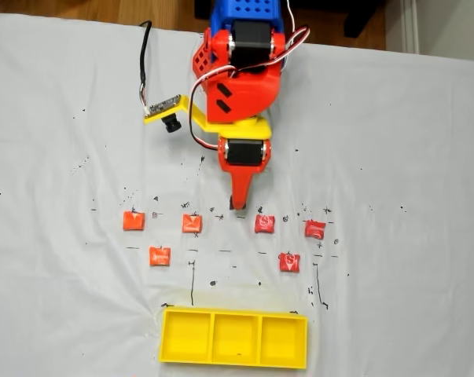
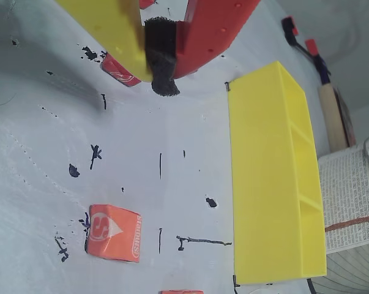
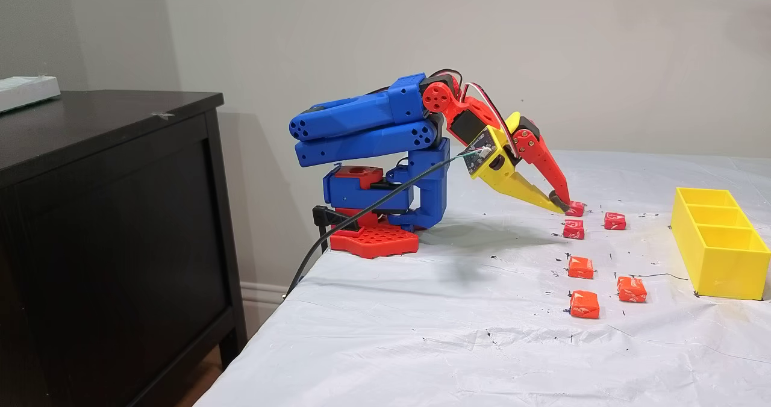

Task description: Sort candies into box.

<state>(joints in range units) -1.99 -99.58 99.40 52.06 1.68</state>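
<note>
Wrist view: nearest candy (image 2: 114,233) has big white "S" on wrapper, side lettering too blurry to read. Printed page (image 2: 349,196) at right edge: text too small.

wall (image 3: 421,27): plain beige | cabinet (image 3: 108,214): dark wood, left | floor (image 1: 79,9): wood | table cover (image 3: 421,335): white, ink-marked

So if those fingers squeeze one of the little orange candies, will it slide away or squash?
The orange candy looks small and flat-sided, so it likely sits still rather than rolling. Its glossy wrapper may be a bit slippery on the white cloth. It is probably light; whether it squashes, I cannot tell.
</note>
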